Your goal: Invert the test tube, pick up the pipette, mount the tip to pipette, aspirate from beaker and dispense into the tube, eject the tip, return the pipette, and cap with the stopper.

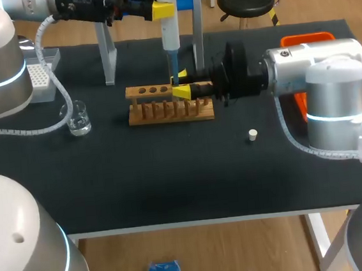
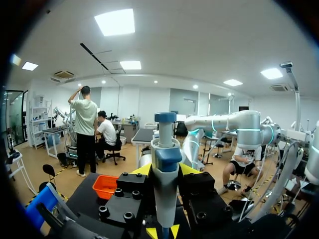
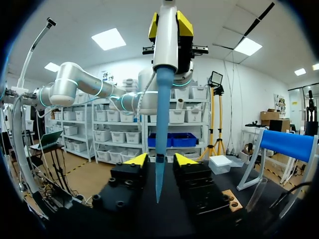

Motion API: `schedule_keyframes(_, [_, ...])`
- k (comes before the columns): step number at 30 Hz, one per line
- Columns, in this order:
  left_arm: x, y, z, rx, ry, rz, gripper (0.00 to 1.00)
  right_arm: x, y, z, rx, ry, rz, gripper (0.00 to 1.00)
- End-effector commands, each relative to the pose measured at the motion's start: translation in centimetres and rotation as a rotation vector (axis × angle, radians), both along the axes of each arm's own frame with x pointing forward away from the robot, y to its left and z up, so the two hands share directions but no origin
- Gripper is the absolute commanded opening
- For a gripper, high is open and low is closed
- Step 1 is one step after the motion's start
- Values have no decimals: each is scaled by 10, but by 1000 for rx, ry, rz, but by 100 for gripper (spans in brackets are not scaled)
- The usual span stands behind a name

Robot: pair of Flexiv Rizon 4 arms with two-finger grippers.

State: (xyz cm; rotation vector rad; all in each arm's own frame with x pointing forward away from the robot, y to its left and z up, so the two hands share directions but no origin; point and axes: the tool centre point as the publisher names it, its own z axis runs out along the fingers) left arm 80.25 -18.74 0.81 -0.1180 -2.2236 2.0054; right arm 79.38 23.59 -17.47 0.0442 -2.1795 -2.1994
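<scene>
1. Left claw (image 2: 165, 170): clenched on the pipette (image 1: 170, 34). It holds the white barrel from two sides, just below the blue collar. This arm enters from your left, high over the tabletop (image 1: 172, 181).
2. Pipette: upright, with its long axis vertical and the plunger end on top. The blue tip (image 3: 160, 129) is mounted and points straight down.
3. Tip, lower end: it hangs at the right claw (image 1: 181, 86), directly beneath the left claw. The two claws are stacked on one vertical line.
4. Right claw: it reaches in level from your right, crosswise to the pipette, above the right end of the wooden rack (image 1: 166, 111). It is opening.
5. Test tube: the clear glass cannot be made out in any view. It is judged to be at the right claw, since no tube stands out in the rack holes that show.
6. Governing relation: the step in hand is judged to be dispensing. It depends on the tip's vertical axis lining up with the tube's mouth below it. Your travel should be straight down, because any sideways drift would carry the tip off that line.
7. Beaker (image 1: 77, 118): on the tabletop well to the left of the rack, nearer your left arm.
8. Stopper (image 1: 253, 135): on the tabletop apart from the rack, to its right and nearer your right arm.
</scene>
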Motion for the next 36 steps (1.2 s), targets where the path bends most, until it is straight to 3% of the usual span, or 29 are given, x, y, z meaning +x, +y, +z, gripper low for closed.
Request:
schedule_keyframes(1, [0,0,-1,-2,-2,0,0,-3,-5,2,-10,-1,-9,100])
schedule_keyframes(7, [0,0,-1,-2,-2,0,0,-2,-16,-5,-35,-9,0,100])
schedule_keyframes(16, [0,0,-1,-2,-2,0,0,-3,-57,-41,-158,-82,49,100])
schedule_keyframes(24, [0,0,-1,-2,-2,0,0,-3,-79,-64,-196,-57,41,100])
schedule_keyframes(36, [0,0,-1,-2,-2,0,0,-3,-84,-65,-184,-35,54,100])
